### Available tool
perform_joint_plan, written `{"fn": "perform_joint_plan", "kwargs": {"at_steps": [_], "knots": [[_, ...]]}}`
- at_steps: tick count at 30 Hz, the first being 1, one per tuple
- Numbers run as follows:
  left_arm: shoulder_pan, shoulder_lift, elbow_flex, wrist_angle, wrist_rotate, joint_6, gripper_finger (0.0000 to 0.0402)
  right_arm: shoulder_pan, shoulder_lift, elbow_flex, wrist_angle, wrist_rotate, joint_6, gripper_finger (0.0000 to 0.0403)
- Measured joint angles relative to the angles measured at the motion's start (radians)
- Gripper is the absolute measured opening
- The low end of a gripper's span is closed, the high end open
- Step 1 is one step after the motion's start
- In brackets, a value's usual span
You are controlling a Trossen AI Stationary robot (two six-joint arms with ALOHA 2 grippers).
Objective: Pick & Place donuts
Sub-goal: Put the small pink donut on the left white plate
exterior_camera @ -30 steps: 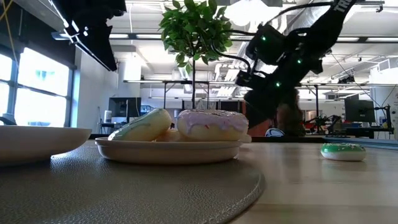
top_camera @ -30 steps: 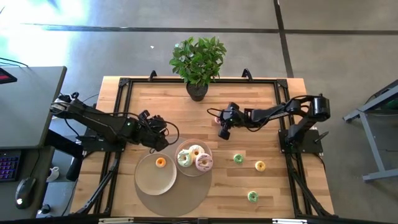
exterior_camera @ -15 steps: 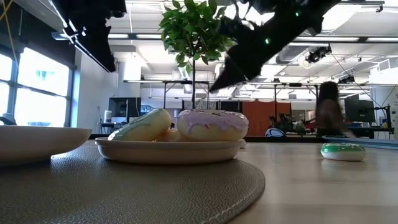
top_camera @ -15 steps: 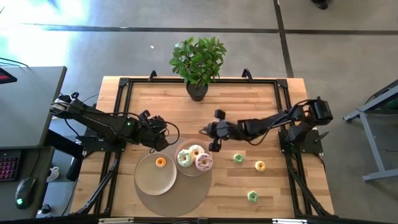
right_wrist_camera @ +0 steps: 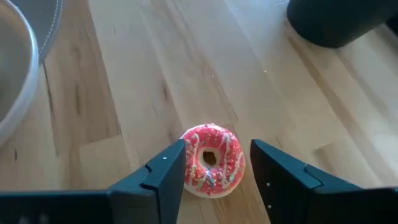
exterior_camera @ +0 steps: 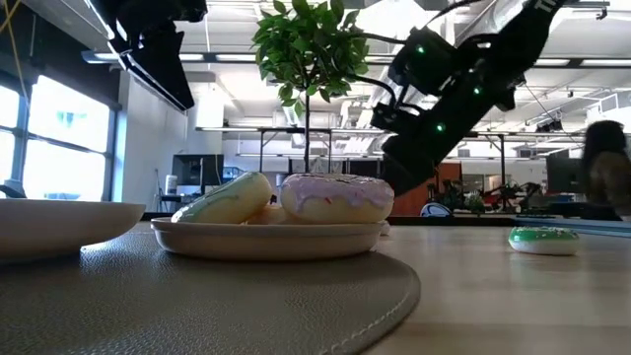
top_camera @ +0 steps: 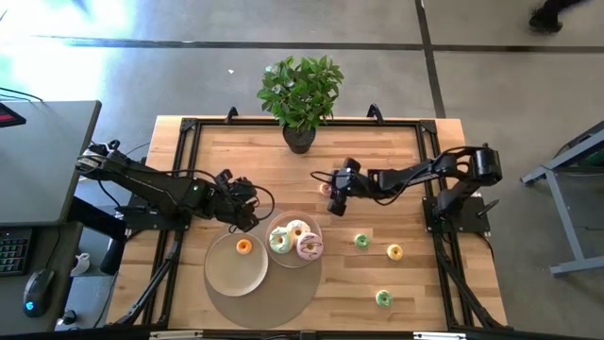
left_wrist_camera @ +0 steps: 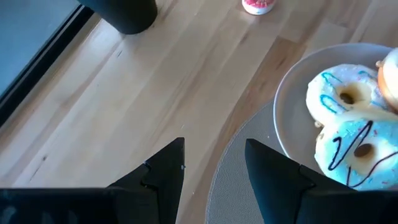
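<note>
High view: right gripper (top_camera: pixel 332 194) reaches over mid-table, just in front of the plant pot (top_camera: pixel 299 139), above a red mini donut (top_camera: pixel 327 188).
Right wrist view: fingers spread wide, one to each side of the red mini donut (right_wrist_camera: pixel 212 158), which lies flat on bare wood and is not gripped; likely lining up for a pick.
Left gripper (top_camera: pixel 247 210): hovers just behind the mat (top_camera: pixel 283 304), beside the small plate (top_camera: pixel 280 223); fingers (left_wrist_camera: pixel 161 171) apart and empty, probably waiting.
Small plate: holds the three big donuts, packed touching: white-green (top_camera: pixel 280 241), cream (top_camera: pixel 297 229), pink (top_camera: pixel 310 247).
Large plate (top_camera: pixel 222 274): on the mat, touching the small plate; holds one orange mini (top_camera: pixel 243 246), so it looks to be the drop spot for minis.
Loose on wood: green mini (top_camera: pixel 360 241), yellow mini (top_camera: pixel 394 252), another green mini (top_camera: pixel 382 298), all well apart on the right half, within the right arm's reach.
Next move, as judged: lower and close on the red mini, then carry it to the large plate.
</note>
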Motion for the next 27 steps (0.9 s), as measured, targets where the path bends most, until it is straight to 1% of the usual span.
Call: {"fn": "perform_joint_plan", "kwargs": {"at_steps": [4, 7, 11, 14, 17, 22, 24, 27], "knots": [[0.000, 0.000, 0.000, 0.001, -0.001, 0.013, 0.0165, -0.012, 0.014, -0.024, 0.073, -0.071, -0.012, 0.0178], [0.000, 0.000, 0.000, 0.002, -0.003, 0.013, 0.0165, -0.012, 0.064, -0.018, 0.094, -0.086, -0.014, 0.0167], [0.000, 0.000, 0.000, 0.003, -0.005, 0.013, 0.0165, -0.011, 0.141, 0.014, 0.095, -0.068, -0.015, 0.0153], [0.000, 0.000, 0.000, 0.002, -0.004, 0.013, 0.0165, -0.010, 0.172, 0.029, 0.098, -0.017, -0.015, 0.0141], [0.000, 0.000, 0.000, 0.001, -0.003, 0.013, 0.0165, -0.012, 0.163, 0.035, 0.087, -0.042, -0.015, 0.0113], [0.000, 0.001, 0.000, 0.000, -0.007, 0.025, 0.0165, -0.012, 0.126, 0.069, 0.056, -0.064, -0.014, 0.0021], [0.000, 0.001, 0.000, 0.002, -0.010, 0.031, 0.0165, -0.009, 0.100, 0.090, 0.049, -0.066, -0.014, 0.0015], [0.000, 0.001, 0.000, 0.002, -0.028, 0.032, 0.0165, 0.023, 0.057, 0.128, 0.045, -0.087, -0.014, 0.0027]]}}
